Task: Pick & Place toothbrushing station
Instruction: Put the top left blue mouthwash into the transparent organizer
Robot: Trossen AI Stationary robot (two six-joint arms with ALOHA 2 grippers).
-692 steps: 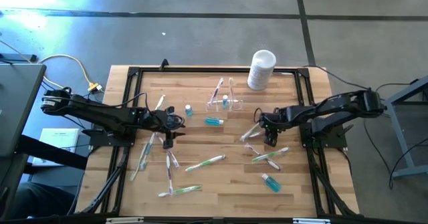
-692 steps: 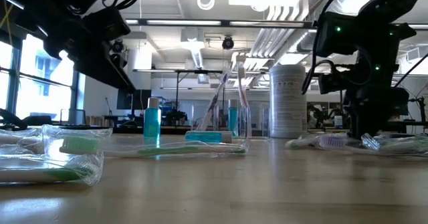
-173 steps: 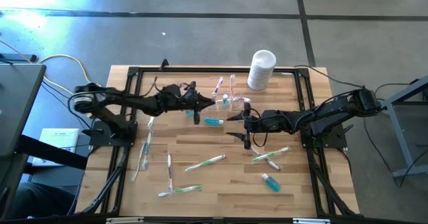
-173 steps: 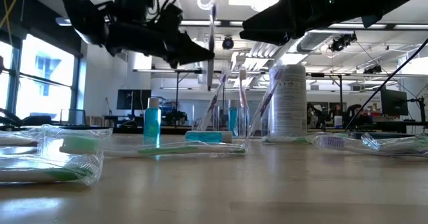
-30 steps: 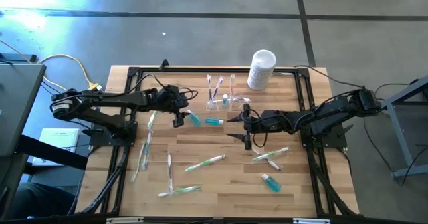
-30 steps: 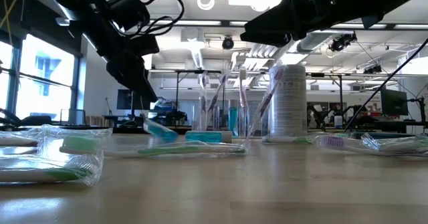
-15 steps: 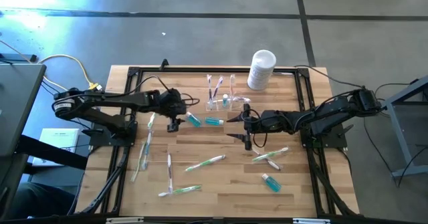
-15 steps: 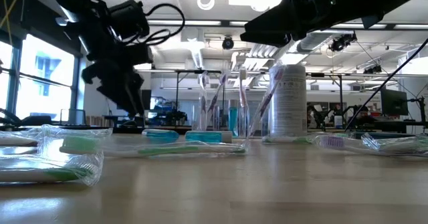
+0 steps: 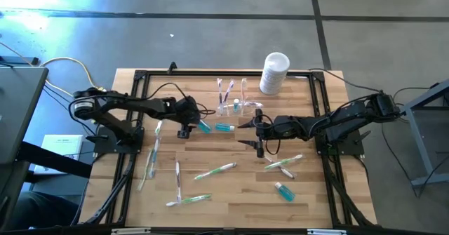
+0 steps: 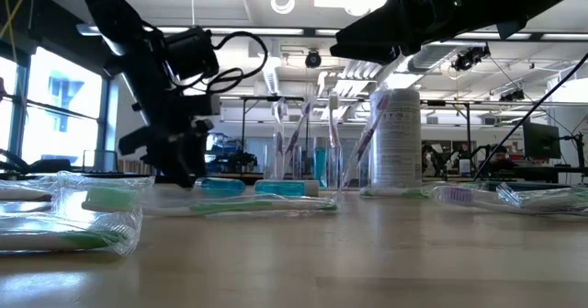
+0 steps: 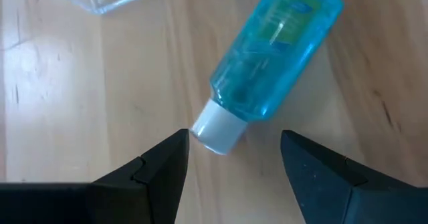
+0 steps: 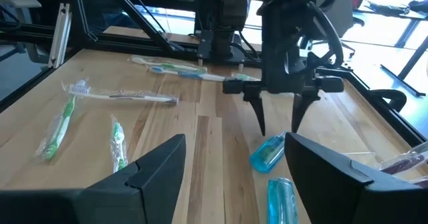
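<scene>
Toothbrushing station [image 9: 233, 105], clear plastic, upright compartments holding toothbrushes, upper centre of surface [image 9: 231, 193]. Left gripper [image 9: 184, 132] spread over blue bottle [image 9: 203, 125]; right gripper [image 9: 254, 133] spread, empty, mid-frame.

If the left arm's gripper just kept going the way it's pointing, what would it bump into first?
Probably the small blue bottle lying on the table: its white cap sits just ahead, between the open fingers of the left gripper. How far off it is remains hard to judge.
</scene>
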